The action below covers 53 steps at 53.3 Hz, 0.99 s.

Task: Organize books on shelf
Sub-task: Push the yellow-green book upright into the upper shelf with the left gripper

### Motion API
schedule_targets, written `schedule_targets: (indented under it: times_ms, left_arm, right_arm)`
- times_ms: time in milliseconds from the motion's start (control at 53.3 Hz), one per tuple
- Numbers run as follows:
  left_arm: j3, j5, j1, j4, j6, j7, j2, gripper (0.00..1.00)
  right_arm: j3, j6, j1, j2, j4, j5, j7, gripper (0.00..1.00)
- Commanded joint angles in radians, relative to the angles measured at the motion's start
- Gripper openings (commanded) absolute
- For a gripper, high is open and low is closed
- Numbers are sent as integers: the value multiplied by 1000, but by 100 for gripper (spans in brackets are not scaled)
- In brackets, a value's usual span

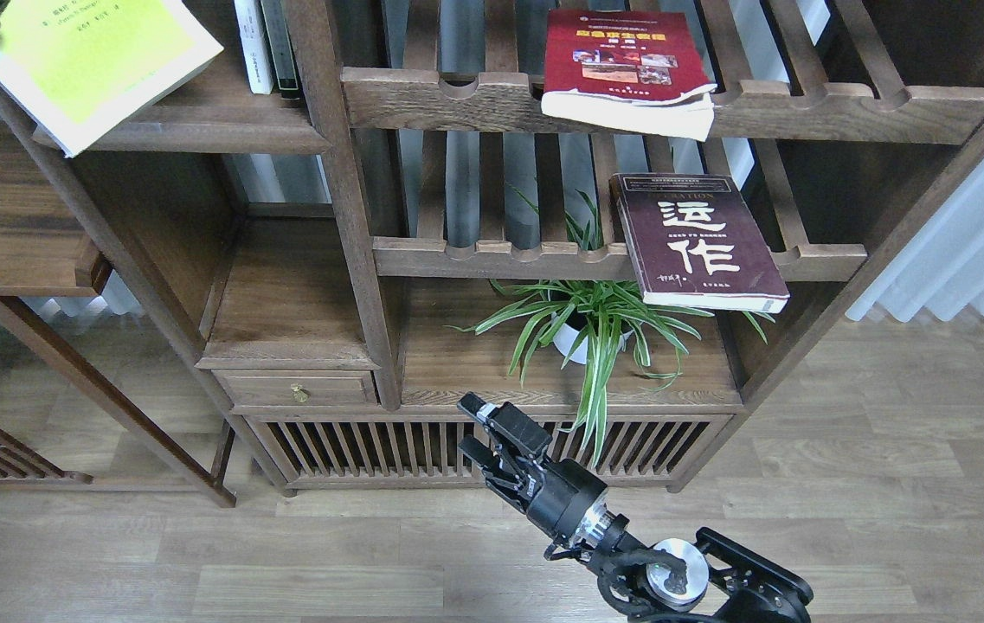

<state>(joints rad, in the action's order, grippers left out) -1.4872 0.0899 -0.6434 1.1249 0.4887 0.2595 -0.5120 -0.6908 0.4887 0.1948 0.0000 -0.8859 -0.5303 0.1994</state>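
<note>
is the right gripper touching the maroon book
Apart. The head view shows the right gripper low in front of the cabinet's slatted base, while the maroon book lies on the slatted shelf well above it.

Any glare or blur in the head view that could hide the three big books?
Head view: sharp overall; the yellow-green paperback top left is bright and nearly washed out, its title faint; the red paperback with small photos and maroon paperback with white characters read clearly; straight posts splay outward toward the edges.
</note>
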Motion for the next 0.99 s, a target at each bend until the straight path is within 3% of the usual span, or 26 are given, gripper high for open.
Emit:
schedule_targets:
  times_ms: [0,225,263,281,300,525,675,975]
  left_arm:
    - [-1,63,-25,1,0,-9,7,0]
    - [-10,174,-28,3,0,-36,10,0]
    - [-8,198,-28,3,0,-58,10,0]
    - [-4,249,-41,-2,0,-106,12,0]
    - [-1,264,-47,-2,0,-118,12,0]
    - [28,349,-62,-31,-70,-215,20,0]
    - [56,429,-91,-96,-116,-319,40,0]
    - [169,470,-173,-142,-251,-427,83,0]
  right_arm:
    - [1,0,3,0,1,1,0,95]
    - [2,0,3,0,4,1,0,95]
    - [2,0,3,0,4,1,0,95]
    - [5,0,3,0,5,1,0,95]
    - [5,0,3,0,5,1,0,95]
    - [10,0,0,0,8,1,0,95]
    - [16,0,3,0,7,0,0,95]
    - [19,0,-2,0,7,-2,0,98]
